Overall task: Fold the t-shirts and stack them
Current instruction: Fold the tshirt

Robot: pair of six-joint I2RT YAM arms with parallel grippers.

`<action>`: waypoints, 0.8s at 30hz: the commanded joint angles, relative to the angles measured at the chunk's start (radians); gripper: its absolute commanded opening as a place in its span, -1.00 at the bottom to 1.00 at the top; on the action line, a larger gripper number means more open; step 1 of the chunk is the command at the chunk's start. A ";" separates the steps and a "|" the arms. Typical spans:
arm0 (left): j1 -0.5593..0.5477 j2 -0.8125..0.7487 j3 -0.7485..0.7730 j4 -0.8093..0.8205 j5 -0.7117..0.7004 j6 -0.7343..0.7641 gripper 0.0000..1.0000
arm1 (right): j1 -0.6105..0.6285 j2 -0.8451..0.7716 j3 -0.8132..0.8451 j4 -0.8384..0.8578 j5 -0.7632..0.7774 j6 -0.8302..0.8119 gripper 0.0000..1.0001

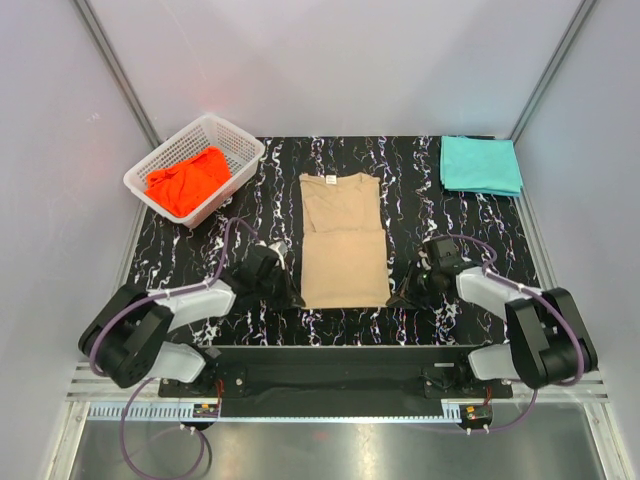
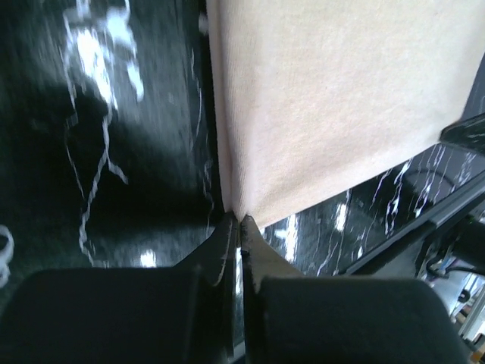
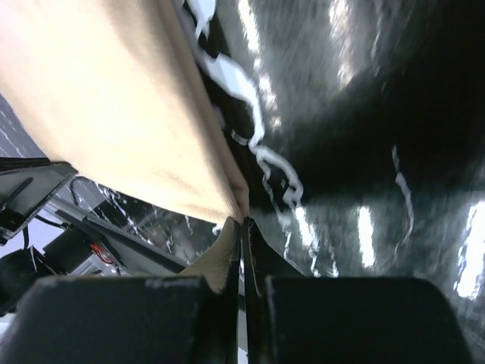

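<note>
A tan t-shirt [image 1: 343, 245] lies flat in the middle of the black marbled table, sleeves folded in, collar at the far end. My left gripper [image 1: 296, 298] sits at its near left corner. In the left wrist view the jaws [image 2: 241, 220] are shut, pinching the corner of the tan cloth [image 2: 333, 98]. My right gripper [image 1: 397, 297] sits at the near right corner, and in the right wrist view it [image 3: 242, 221] is shut on the tip of the tan cloth [image 3: 98, 98]. A folded teal t-shirt [image 1: 480, 165] lies at the far right. An orange-red t-shirt [image 1: 187, 180] is bunched in the basket.
A white lattice basket [image 1: 228, 135] stands at the far left of the table. The table's near edge and the rail with both arm bases [image 1: 340, 365] run just behind the grippers. Grey walls enclose the back and sides.
</note>
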 commanded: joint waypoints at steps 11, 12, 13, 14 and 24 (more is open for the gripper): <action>-0.043 -0.311 -0.016 -0.326 -0.088 -0.043 -1.00 | 0.092 -0.253 0.009 -0.217 0.091 0.063 -1.00; -0.046 -0.335 -0.021 -0.332 -0.083 -0.051 -1.00 | 0.097 -0.266 0.006 -0.224 0.091 0.068 -1.00; -0.048 -0.348 -0.022 -0.338 -0.080 -0.054 -1.00 | 0.103 -0.277 0.003 -0.229 0.091 0.074 -1.00; -0.051 -0.373 -0.025 -0.346 -0.080 -0.058 -1.00 | 0.109 -0.301 0.000 -0.231 0.092 0.083 -1.00; -0.059 -0.409 0.162 -0.499 -0.151 -0.022 -1.00 | 0.146 -0.347 0.189 -0.387 0.200 0.051 -1.00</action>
